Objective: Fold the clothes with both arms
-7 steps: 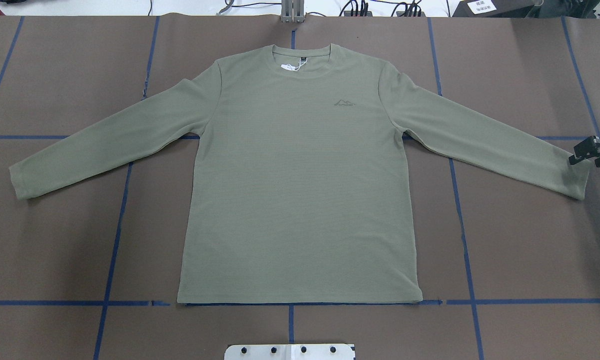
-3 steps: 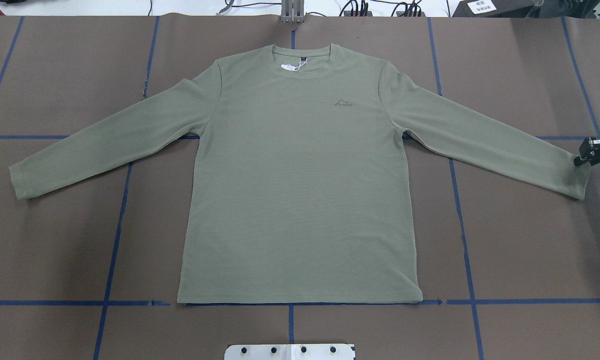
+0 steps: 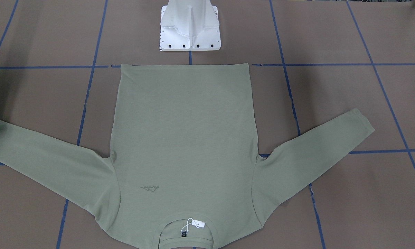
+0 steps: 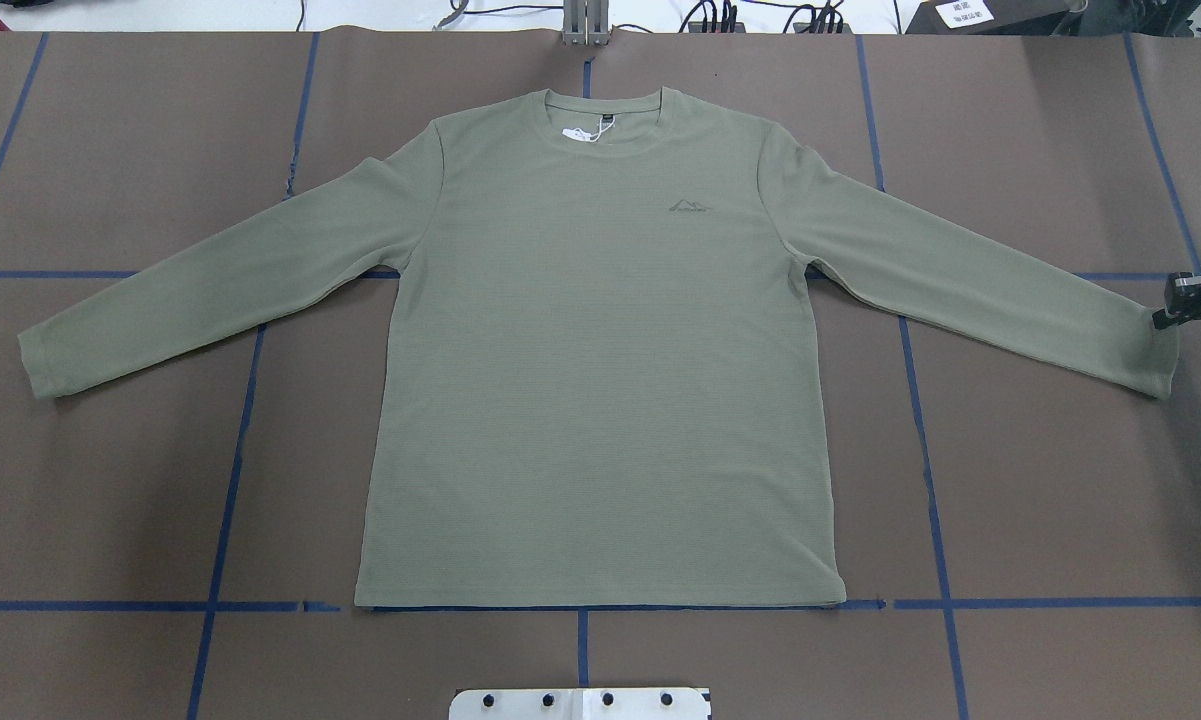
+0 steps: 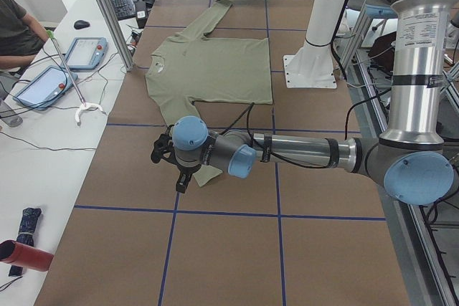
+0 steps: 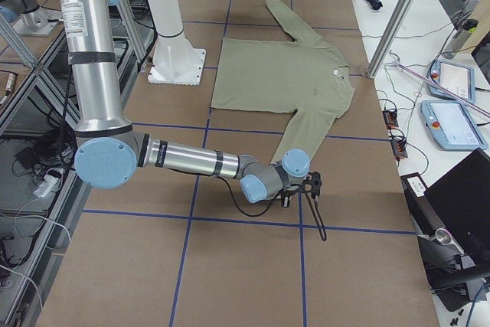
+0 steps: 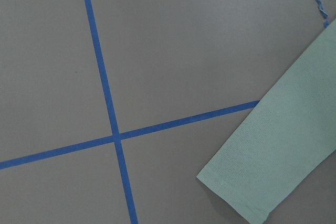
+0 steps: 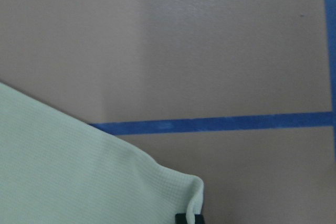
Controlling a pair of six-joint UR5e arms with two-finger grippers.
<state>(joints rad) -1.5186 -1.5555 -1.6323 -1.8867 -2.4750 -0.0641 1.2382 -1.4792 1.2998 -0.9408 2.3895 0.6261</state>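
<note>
Overhead exterior shows the green long-sleeved shirt (image 4: 600,380) lying flat, front up, in the middle of the brown surface (image 4: 110,500). Its collar is at 12 o'clock and its hem at 6 o'clock, along a blue tape line (image 4: 160,606). A white tag (image 4: 582,134) sits inside the collar, and a small dark logo (image 4: 690,206) marks the chest. The sleeves spread out and down, one toward 8 o'clock and the other toward 4 o'clock.

At the 4 o'clock sleeve's cuff (image 4: 1155,355), the right arm (image 6: 191,160) reaches low over the surface. The right jaws are narrow and pinch the cuff's upper corner. In the right wrist view that corner is puckered up against a black fingertip (image 8: 187,219).

The left arm (image 5: 301,150) stretches high above the surface toward the other cuff (image 4: 35,365). The left jaws hover just beside it, and I cannot tell whether they are wide or narrow. The left wrist view shows that cuff lying flat near a crossing of tape lines.

The white base (image 3: 190,31) stands just beyond the hem at 6 o'clock. A person (image 5: 14,23) sits at the side desk.
</note>
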